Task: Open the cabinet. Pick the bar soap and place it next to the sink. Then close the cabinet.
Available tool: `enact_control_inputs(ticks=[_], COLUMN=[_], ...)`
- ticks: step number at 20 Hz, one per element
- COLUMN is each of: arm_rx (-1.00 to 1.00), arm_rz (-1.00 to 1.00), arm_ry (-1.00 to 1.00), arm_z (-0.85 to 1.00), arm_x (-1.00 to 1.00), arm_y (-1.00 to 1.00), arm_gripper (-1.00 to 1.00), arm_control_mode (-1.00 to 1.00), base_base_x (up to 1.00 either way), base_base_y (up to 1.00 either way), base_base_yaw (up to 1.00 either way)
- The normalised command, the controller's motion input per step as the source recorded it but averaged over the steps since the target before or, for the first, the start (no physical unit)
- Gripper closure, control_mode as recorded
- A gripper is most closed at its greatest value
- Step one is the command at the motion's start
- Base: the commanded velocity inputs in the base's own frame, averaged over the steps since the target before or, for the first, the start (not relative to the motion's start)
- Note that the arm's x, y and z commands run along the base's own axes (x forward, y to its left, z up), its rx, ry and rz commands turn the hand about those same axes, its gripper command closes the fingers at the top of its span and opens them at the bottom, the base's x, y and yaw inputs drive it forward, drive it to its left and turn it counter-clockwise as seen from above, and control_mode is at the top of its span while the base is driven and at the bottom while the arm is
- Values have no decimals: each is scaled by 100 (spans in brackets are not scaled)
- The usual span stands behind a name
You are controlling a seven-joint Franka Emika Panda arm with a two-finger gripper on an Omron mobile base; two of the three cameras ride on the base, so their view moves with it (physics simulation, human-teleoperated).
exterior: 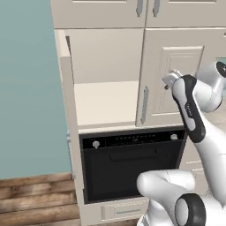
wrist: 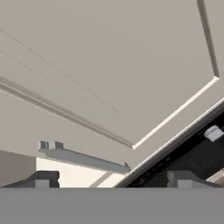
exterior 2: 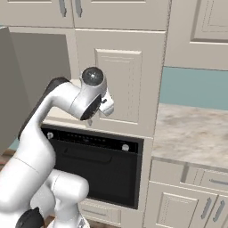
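Left base view: the cabinet (exterior: 132, 75) has its left door (exterior: 66, 101) swung open, exposing a cream interior shelf; the right door (exterior: 176, 75) is shut. The gripper (exterior: 170, 79) hovers in front of the right door panel.

Right base view: the arm's wrist is in front of the gripper; whether it is spread cannot be told.

Hand view: the fingertips (wrist: 43, 178) stand apart, close to the door's grey handle (wrist: 83, 158).

A flat teal wall (exterior: 26, 88) stands far left of the hand, above brown wooden floor planks (exterior: 35, 198). Below the hand sits a black built-in oven (exterior: 128, 163) (grey knobs at its top corners). To its right lies a beige marbled stone countertop (exterior 2: 196, 133), cream drawers (exterior 2: 205, 178) underneath.
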Motion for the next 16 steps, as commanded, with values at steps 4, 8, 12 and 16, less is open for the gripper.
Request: enact_control_inputs(ticks=[4,8,12,16], arm_rx=[-24,-33,-35,-34], arm_rz=[9,20,31,36], arm_ry=[0,0,0,0], arm_z=[47,43,40,37], arm_x=[-100,-100,-100,-100], arm_y=[28,33,19,21], arm_gripper=[-100,-100,-100,-100], arm_control_mode=[-100,-100,-100,-100], base_base_x=[0,0,0,0], base_base_y=[0,0,0,0], base_base_yaw=[0,0,0,0])
